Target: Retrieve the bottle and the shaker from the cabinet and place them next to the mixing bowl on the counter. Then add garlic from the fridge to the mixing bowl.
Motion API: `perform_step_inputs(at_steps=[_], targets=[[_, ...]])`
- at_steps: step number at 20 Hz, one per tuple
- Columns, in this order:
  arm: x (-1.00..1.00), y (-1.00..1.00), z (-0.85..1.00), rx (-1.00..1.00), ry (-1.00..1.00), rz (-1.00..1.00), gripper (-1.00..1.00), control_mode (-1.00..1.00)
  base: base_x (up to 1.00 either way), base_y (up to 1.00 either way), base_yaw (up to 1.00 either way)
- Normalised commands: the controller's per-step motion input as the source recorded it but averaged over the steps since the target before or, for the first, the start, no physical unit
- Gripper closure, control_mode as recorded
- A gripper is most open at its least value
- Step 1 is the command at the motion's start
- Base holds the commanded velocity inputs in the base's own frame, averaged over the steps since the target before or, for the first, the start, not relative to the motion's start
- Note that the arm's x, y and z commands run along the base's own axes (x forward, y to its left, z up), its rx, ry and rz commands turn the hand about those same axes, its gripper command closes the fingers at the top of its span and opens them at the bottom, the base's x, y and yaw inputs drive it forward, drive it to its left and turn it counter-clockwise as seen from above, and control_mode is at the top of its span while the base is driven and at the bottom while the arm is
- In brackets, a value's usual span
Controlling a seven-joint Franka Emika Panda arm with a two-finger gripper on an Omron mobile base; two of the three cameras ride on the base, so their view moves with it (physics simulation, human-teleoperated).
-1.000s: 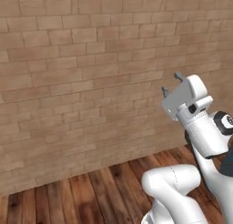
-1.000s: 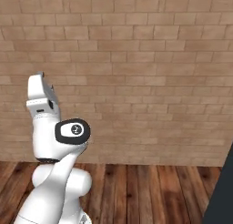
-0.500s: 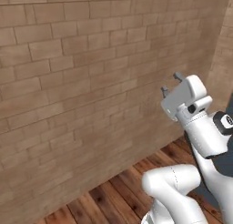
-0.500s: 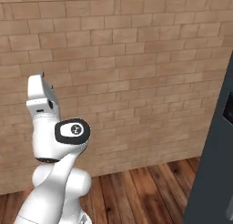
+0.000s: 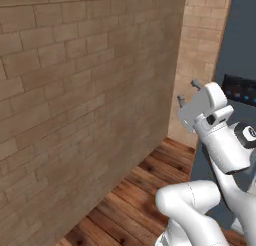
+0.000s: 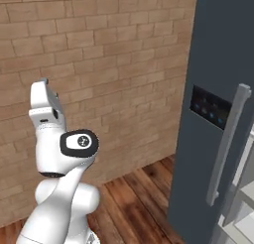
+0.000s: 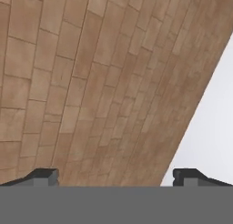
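Brick wall (image 5: 75, 90), wooden floor (image 5: 130, 195)

No legible text — fridge panel (image 6: 211, 107) icons blurred.

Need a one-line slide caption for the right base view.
Panda arm with open, empty gripper raised before a brick wall; dark fridge at right.

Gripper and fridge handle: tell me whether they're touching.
Apart. In the right base view the gripper is raised at the left before the brick wall, while the fridge handle stands far right, with open wall between them.
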Motion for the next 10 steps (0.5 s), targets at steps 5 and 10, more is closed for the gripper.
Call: perform_step_inputs(at_steps=[5,10], targets=[[0.00,0.00,0.00,0.00,0.00,0.00,-1.00,1.00,0.02,-0.23,-0.42],[0.00,0.00,0.00,0.00,0.00,0.00,-1.00,1.00,0.00,-0.26,-0.40]])
